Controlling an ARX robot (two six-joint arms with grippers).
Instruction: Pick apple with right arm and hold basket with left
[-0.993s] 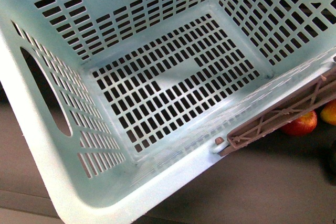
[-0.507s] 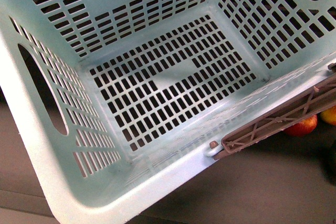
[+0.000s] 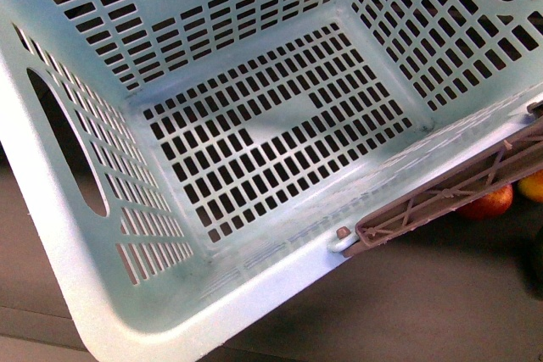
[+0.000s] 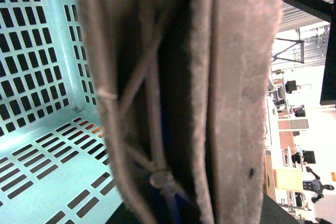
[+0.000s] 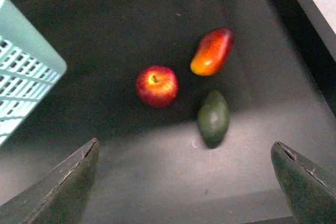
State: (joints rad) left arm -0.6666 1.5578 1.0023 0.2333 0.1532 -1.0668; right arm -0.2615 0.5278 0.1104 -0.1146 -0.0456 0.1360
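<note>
Basket (image 3: 53,235) has turned slightly, brown handle (image 3: 441,199) shifting with it: left hold likely acting; left claw hidden, cannot tell state. Apple (image 5: 156,85) just beside basket, untouched. Right gripper (image 5: 186,182) over apple, jaws wide apart.

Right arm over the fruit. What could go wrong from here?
1. The apple lies close to the mango and avocado; the wide-open right pincer could bump or grab one.
2. The basket looks tilted; the handle fills the left wrist view, so that grip can't be checked and may slip.
</note>
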